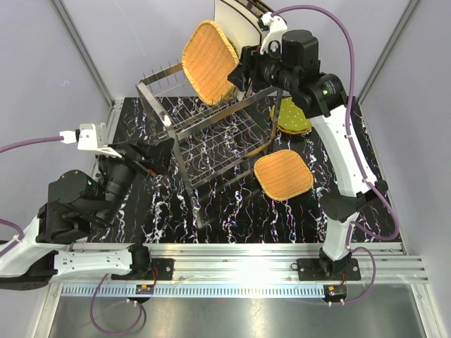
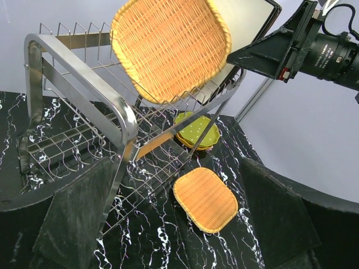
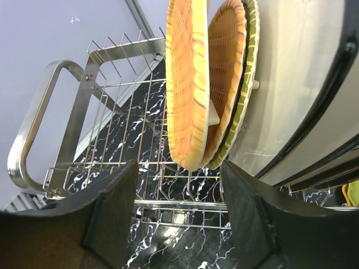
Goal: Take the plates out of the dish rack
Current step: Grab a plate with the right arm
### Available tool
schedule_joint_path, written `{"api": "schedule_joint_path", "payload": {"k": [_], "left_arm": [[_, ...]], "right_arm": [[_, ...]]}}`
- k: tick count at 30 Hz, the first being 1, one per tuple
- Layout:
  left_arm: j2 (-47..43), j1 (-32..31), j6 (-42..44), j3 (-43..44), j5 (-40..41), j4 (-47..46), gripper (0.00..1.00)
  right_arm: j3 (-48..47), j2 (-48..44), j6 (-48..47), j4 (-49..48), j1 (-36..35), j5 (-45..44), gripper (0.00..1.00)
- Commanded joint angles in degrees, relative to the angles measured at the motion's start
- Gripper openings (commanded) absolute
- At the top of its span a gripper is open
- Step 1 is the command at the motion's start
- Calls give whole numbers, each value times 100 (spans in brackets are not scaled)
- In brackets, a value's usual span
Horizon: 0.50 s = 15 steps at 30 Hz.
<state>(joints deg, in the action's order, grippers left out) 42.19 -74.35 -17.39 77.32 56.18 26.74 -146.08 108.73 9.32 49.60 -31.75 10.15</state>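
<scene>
The chrome dish rack (image 1: 211, 141) stands mid-table. A wicker plate (image 1: 209, 62) stands on edge in its upper tier, with a large cream plate (image 1: 236, 21) behind it. My right gripper (image 1: 239, 76) is open and empty just in front of these plates. In the right wrist view its gripper (image 3: 179, 224) faces the wicker plate's edge (image 3: 185, 84); a green-rimmed plate (image 3: 245, 95) and the cream plate (image 3: 297, 84) stand behind. A second wicker plate (image 1: 282, 175) and green dotted plates (image 1: 290, 116) lie on the table. My left gripper (image 1: 151, 156) is open and empty by the rack's left end.
In the left wrist view the rack's tubular frame (image 2: 84, 73) is close in front of the left gripper (image 2: 176, 224), with the table wicker plate (image 2: 206, 199) and green plates (image 2: 196, 130) beyond. Grey walls enclose the black marble table (image 1: 232, 218).
</scene>
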Motion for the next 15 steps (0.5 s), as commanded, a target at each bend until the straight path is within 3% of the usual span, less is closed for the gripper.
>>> {"api": "schedule_joint_path", "payload": {"k": [1,15], "left_arm": [[52,17,42,-32,42,-345,99],[-36,25,60,-200,112,-433,99]], "right_arm": [[-158,-1,70,-179,-42,-181,66],[-491,439,-97,-381,-77,-31,47]]}}
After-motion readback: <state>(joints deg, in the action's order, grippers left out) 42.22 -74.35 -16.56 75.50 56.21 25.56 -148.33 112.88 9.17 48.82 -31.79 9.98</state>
